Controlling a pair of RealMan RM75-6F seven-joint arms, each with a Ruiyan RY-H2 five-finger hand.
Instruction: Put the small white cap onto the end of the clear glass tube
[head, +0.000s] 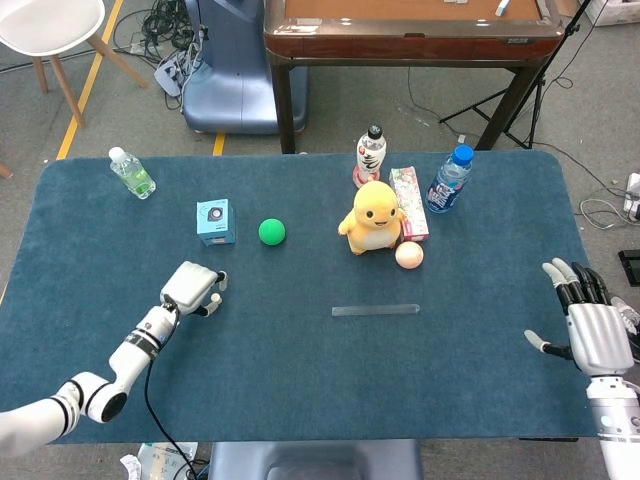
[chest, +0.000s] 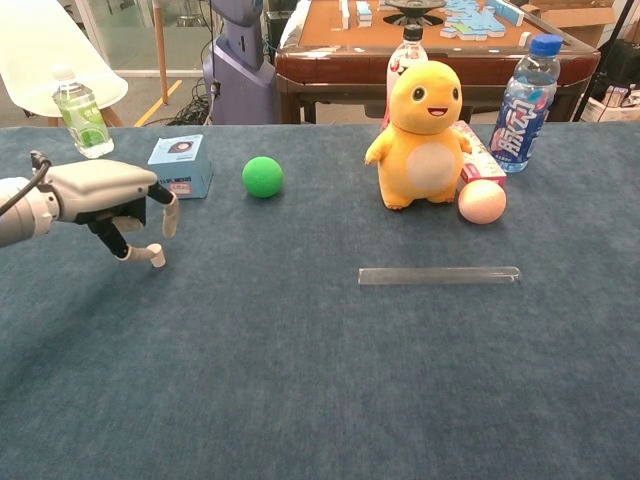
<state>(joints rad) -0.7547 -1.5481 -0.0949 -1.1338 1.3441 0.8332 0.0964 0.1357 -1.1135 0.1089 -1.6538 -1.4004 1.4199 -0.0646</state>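
The left hand (chest: 110, 195) hangs low over the blue cloth of the table (head: 300, 380) on its near-left side, fingers curled downward around the small white cap (chest: 157, 256). The cap stands on the cloth with a fingertip right against it, but whether it is actually pinched cannot be told; in the head view the hand (head: 193, 288) covers it partly. Well to the right, near the middle of the table, the clear glass tube (chest: 439, 275) lies flat, running left to right, touching nothing. The right hand (head: 590, 325) sits at the near-right edge of the table, released, its fingers spread and pointing away, holding nothing; only the head view shows it. Farther back stand a small blue box (chest: 180, 166) just beyond the left hand, a green ball (chest: 262, 176) to the right of it, a yellow plush toy (chest: 425, 135) with a peach-coloured ball (chest: 482, 202) at its right side, a blue-capped water bottle (chest: 522, 90) behind that, and a green-tinted bottle (chest: 79, 111) at the far left.
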